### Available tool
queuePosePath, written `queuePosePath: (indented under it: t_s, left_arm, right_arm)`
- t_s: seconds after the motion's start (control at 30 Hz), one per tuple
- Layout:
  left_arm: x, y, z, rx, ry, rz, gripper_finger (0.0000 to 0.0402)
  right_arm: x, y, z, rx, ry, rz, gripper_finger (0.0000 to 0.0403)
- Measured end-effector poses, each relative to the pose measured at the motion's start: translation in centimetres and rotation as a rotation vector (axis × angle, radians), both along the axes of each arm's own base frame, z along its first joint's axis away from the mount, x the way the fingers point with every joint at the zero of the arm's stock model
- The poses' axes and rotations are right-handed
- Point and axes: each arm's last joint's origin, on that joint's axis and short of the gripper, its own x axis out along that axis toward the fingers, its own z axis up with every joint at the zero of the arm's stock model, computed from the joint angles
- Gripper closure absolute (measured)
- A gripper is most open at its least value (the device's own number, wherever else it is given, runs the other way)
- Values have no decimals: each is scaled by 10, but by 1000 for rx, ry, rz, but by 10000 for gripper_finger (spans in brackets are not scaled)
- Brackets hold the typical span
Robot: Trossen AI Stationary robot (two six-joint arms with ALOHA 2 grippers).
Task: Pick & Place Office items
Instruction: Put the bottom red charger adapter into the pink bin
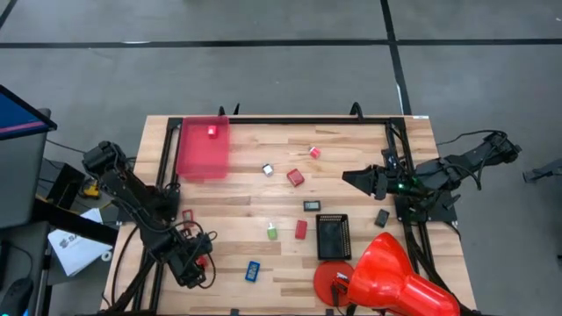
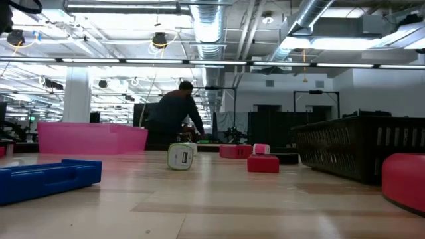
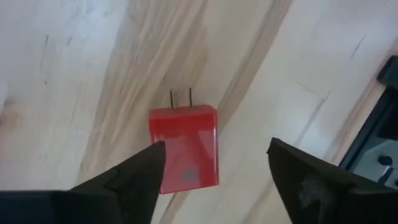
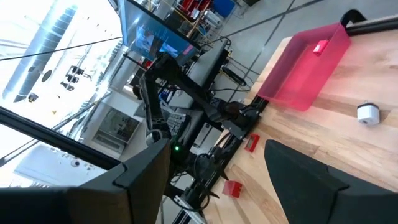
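Pale wooden plank table point(image 1: 246, 197) under grey concrete floor; translucent pink bin point(image 1: 203, 147) upper left. Left gripper point(image 3: 214, 163), released, straddles a red plug-in block point(image 3: 185, 146); right gripper point(image 4: 214, 163) hovers spread, empty.

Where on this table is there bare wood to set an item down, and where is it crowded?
Free: the far strip between the pink bin and the right gripper, and the near-middle patch between the blue piece and the red cone. Crowded: the centre, around the red block, green-white piece and black tray.
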Motion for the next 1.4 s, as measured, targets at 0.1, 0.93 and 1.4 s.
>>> queuePosePath:
  t_s: [0.1,0.93,1.4]
  left_arm:
    - [0,-2,-2,0,-1,-3,86]
    - [-13,16,-47,-62,69,111,86]
    - [1,18,-33,-161,-83,172,199]
  right_arm:
    - [-1,3,0,-3,-1,-1,147]
    - [-12,18,0,-4,-12,-10,147]
    - [-12,17,0,-7,-11,-30,147]
